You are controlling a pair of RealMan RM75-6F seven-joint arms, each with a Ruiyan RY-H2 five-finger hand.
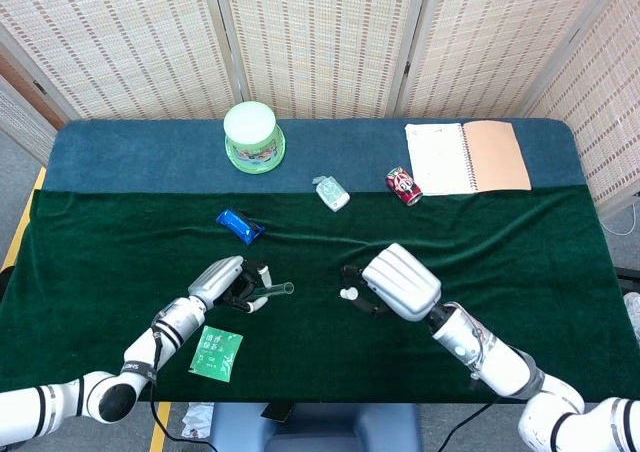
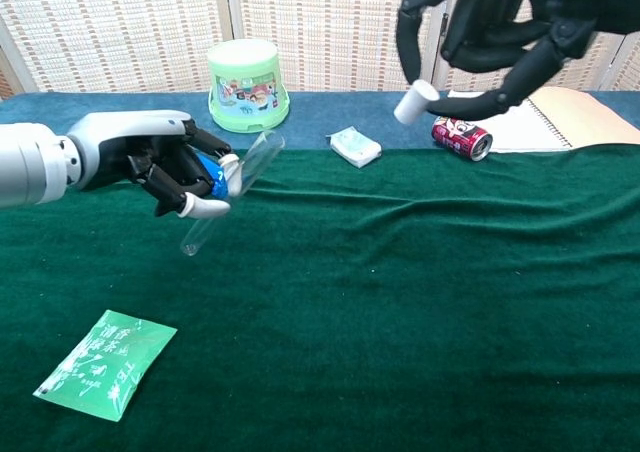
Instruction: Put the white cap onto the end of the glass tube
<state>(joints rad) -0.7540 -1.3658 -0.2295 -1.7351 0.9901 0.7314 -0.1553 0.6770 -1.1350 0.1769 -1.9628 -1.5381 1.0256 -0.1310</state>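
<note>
Glass tube (image 2: 228, 187), gripped mid-length by the left hand (image 2: 150, 162), tilts its open end up-right toward the white cap (image 2: 415, 101) pinched in the right hand (image 2: 500, 22), well apart.

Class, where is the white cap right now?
In the chest view the white cap is upper right, pinched by the right hand above the green cloth, near the red can.

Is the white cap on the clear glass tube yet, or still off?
Off. The right hand holds the small white cap apart from the clear glass tube, gripped tilted in the left hand.
</note>
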